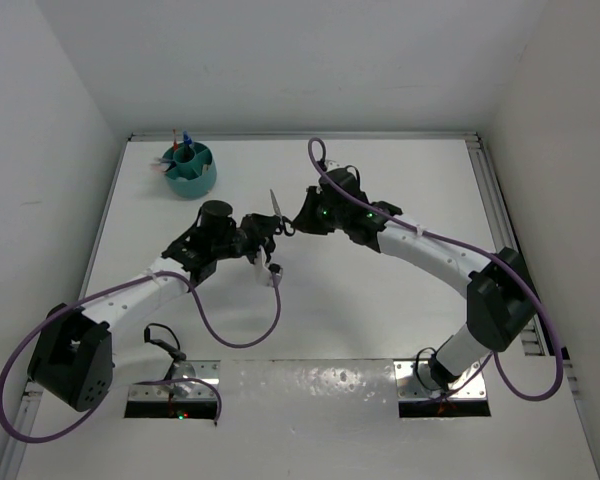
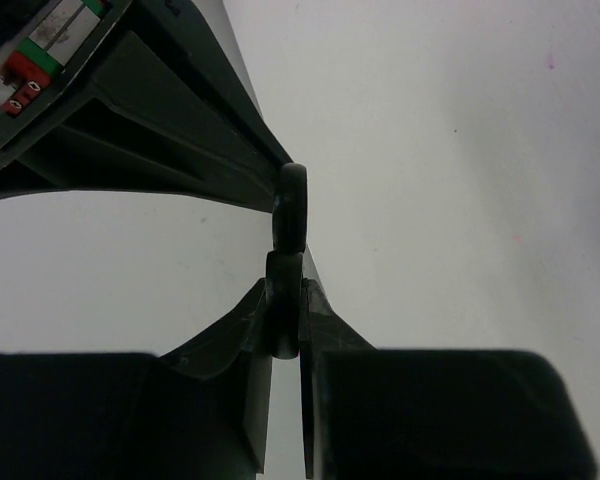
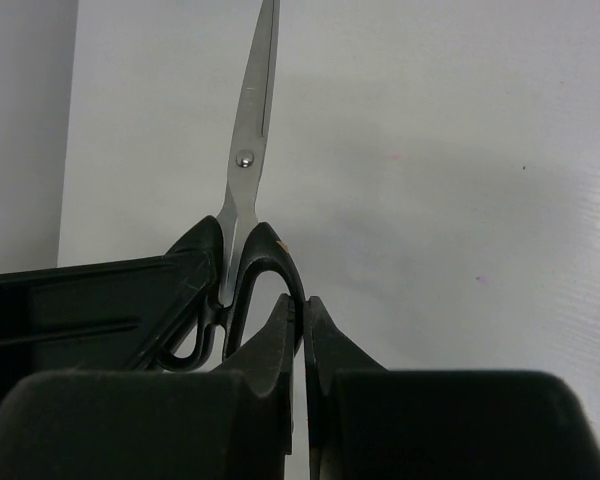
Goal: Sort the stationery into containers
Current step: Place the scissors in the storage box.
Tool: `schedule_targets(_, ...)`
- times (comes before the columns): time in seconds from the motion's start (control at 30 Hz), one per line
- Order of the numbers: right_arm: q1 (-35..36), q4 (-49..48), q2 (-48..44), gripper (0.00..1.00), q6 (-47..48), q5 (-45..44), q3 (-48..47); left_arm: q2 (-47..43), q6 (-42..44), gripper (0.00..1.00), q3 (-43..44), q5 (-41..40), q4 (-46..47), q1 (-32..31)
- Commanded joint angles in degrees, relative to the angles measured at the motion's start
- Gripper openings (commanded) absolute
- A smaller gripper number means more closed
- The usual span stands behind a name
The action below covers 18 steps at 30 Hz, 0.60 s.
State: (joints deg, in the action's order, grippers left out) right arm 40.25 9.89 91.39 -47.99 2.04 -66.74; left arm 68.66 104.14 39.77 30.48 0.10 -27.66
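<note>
Scissors (image 1: 276, 209) are at table (image 1: 400, 180) centre, gripped from both sides at once. In the top view the blades (image 1: 274, 198) point to 12 o'clock and the handles to 6. The left gripper (image 1: 266, 236) reaches in from 8 o'clock, the right gripper (image 1: 298, 220) from 4 o'clock, and they meet at the handles.

Left jaws: clenched on one handle loop (image 2: 285, 290). The left wrist view shows it edge-on, sandwiched between the two fingers. The second loop (image 2: 293, 200) sits just above at 12 o'clock, touching the right gripper's dark body, which fills that view's 10 o'clock.

Right jaws: clamped on the rim of the right-hand loop, with only thin black plastic between the fingers.

View differences:
- The right wrist view gives the blades full length, closed, running up to 12 o'clock, with the pivot screw (image 3: 244, 158) clear. The left gripper's finger lies against the left loop at 8 o'clock.
- The left wrist view gives only the handles, edge-on.
- Only the top view shows the teal cup (image 1: 192, 178), at 10 o'clock from the scissors and well apart, near the far-left corner, with pens (image 1: 186, 140) standing in it. Jaw contact is too small to read there; the wrist views settle it.
</note>
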Motion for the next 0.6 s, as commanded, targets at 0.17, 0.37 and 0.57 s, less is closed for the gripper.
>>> schedule_targets(0.17,-0.34,-2.43,-1.39,0.46,3.95,3.32,-3.48,-0.73,-15.58,0.0,3.55,1.17,0.88,-0.11)
schedule_targets(0.37,-6.75,0.39,-7.97,0.63,8.69,-5.46,-3.05,2.17,-38.72,0.0,12.16,-0.68,-3.18,4.36)
schedule_targets(0.57,-11.68,-4.26,-16.42,0.66,10.46,-10.74,1.61,7.88,-67.66,0.0,23.32,-2.7,0.94,13.85)
